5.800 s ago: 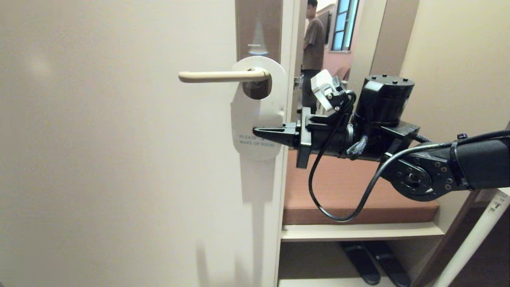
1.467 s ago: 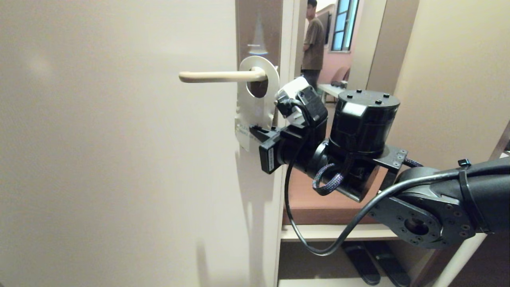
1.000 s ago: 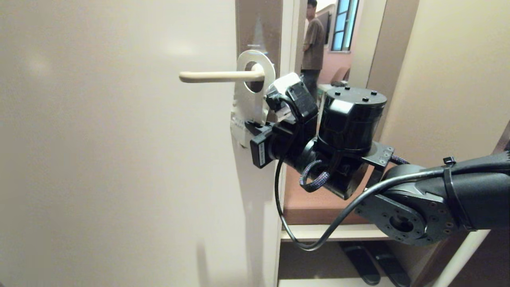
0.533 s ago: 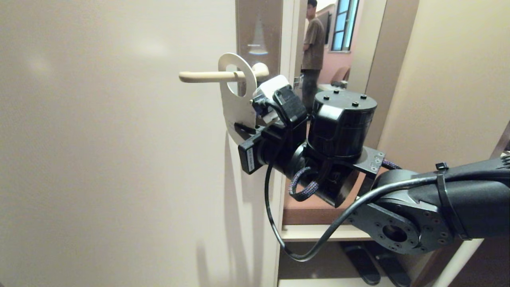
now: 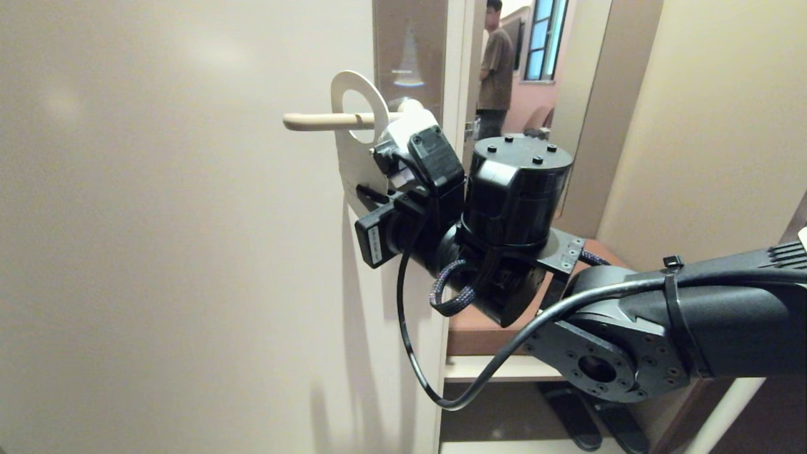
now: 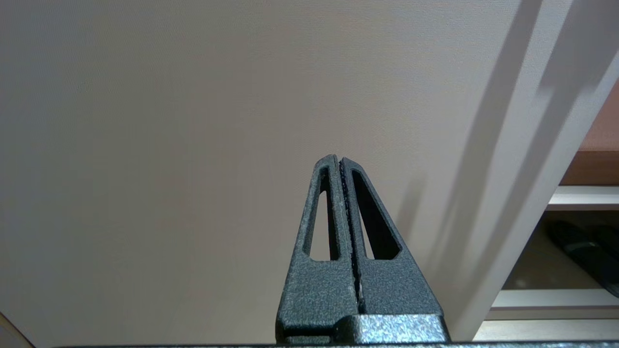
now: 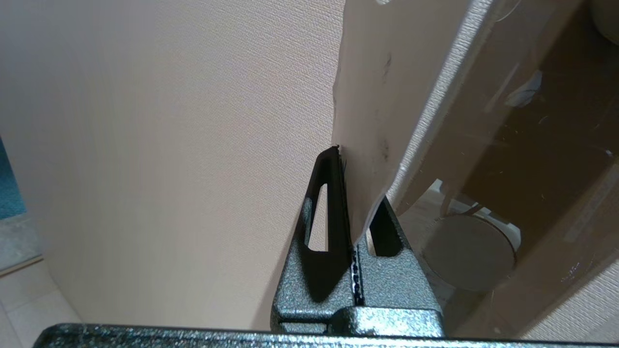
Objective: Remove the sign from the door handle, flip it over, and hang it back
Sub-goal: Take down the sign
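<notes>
The white sign (image 5: 350, 161) hangs tilted with its oval hole round the middle of the cream door handle (image 5: 315, 120), its right edge still overlapping the left edge of the brownish-grey backplate (image 5: 410, 44). My right gripper (image 5: 364, 190) is shut on the sign's lower edge, reaching in from the right. In the right wrist view the card (image 7: 367, 96) runs up from between the shut fingers of the right gripper (image 7: 349, 193), with the backplate (image 7: 532, 145) behind it. The printed wording is hidden. My left gripper (image 6: 339, 160) is shut and empty, facing the plain door, outside the head view.
The cream door (image 5: 157, 252) fills the left; its edge (image 5: 455, 94) stands beside an open doorway. A person (image 5: 495, 63) stands in the room beyond. A brown bench top (image 5: 470, 331) and dark slippers (image 5: 583, 422) lie low on the right, under my right arm.
My right gripper has moved left and slightly up with the sign, sliding its hole along the handle from the pivot toward the free end. The left gripper has stayed still.
</notes>
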{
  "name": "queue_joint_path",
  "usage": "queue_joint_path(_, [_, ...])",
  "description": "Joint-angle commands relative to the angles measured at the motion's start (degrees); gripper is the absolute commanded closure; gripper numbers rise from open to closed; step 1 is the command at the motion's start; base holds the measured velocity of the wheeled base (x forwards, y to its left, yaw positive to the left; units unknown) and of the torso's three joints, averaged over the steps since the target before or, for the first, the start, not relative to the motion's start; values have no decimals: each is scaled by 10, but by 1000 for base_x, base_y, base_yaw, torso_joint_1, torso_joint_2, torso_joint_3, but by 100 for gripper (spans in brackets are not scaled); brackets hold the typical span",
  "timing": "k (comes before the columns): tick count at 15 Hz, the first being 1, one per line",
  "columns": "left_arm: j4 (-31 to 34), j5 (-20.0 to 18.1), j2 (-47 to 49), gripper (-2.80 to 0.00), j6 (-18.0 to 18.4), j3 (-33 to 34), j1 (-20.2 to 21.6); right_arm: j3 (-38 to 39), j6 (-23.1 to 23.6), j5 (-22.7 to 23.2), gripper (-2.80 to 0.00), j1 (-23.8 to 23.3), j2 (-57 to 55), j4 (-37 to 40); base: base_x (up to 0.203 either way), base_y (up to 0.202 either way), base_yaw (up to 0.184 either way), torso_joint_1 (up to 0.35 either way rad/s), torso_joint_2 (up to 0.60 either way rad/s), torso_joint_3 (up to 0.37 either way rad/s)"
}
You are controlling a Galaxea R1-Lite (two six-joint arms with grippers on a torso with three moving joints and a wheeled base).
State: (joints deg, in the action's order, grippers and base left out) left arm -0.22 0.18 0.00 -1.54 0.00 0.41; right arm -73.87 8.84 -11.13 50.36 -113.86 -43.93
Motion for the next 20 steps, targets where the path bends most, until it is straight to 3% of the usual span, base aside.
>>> queue_joint_path(1, [0, 0, 0, 0, 0, 0, 0, -3, 0, -1, 0, 2, -9, -3, 0, 0, 0, 0, 0, 0])
queue_joint_path(20, [0, 0, 0, 0, 0, 0, 0, -98, 22, -43, 0, 32, -79, -3, 0, 0, 0, 0, 0, 0])
